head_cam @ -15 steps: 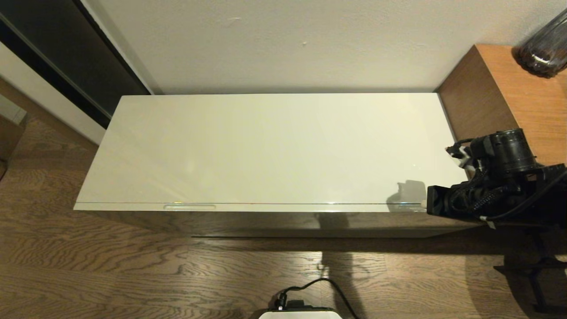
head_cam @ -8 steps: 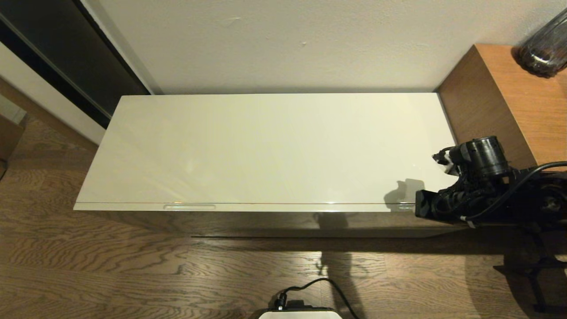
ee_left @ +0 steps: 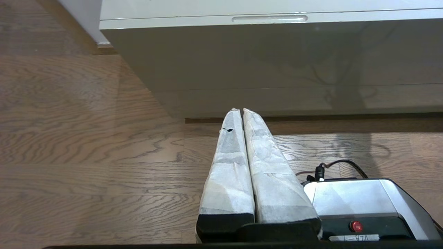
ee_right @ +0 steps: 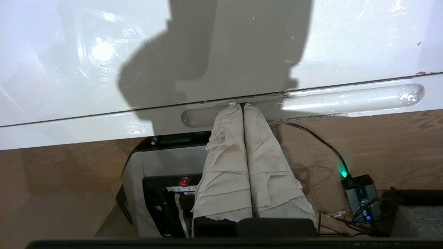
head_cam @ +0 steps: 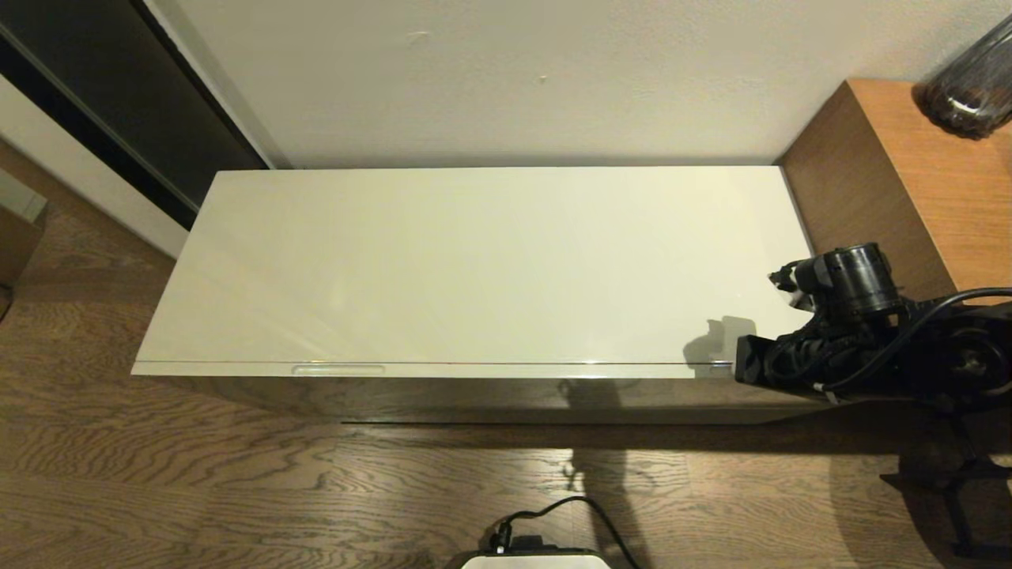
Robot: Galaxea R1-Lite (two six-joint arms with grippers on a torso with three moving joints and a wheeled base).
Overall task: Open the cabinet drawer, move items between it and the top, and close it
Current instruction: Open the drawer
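The cabinet drawer [head_cam: 443,370] is fully pushed in, its cream front edge flush under the top [head_cam: 474,261], a long glossy cream panel set against the wall. Two slim recessed handle strips sit in that front edge: the left handle strip [head_cam: 338,369] near the left end, and the right handle strip [ee_right: 304,103] near the right end. No items lie on the top in view.

The right tool [ee_right: 242,105] has its cloth-wrapped fingers [ee_right: 225,155] pressed together and empty, with the tips at the near end of the right handle strip, just at the seam between drawer front and top. In the head view it appears as a black assembly at the cabinet's right front corner, casting a shadow on the panel.

The left tool [ee_left: 240,111] hangs low before the cabinet front, over the wooden floor [head_cam: 198,474], fingers shut on nothing, beside the robot's base [ee_left: 363,200].

A brown wooden side unit [head_cam: 909,174] adjoins the cabinet on the right, bearing a dark glass vessel [head_cam: 972,83].
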